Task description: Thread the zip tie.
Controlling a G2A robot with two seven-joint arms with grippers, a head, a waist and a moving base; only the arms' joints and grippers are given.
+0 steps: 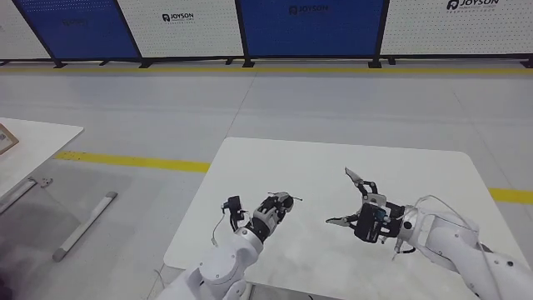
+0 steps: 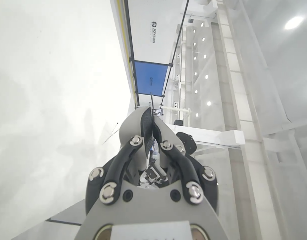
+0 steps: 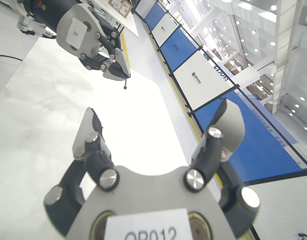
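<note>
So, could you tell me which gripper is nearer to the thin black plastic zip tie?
Left. The left gripper is shut on the thin black zip tie, whose end pokes past its tips; the right gripper hangs open, apart, facing it.

White table [image 1: 333,158] sits lower centre of the top view, rounded corners, plain matte top, standing on grey floor [image 1: 250,100] w/ yellow line [image 1: 125,161] crossing behind it, left to right.

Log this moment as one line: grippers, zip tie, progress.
left gripper: shut on zip tie | right gripper: open, empty, apart from it | both above table | tie not threaded
</note>
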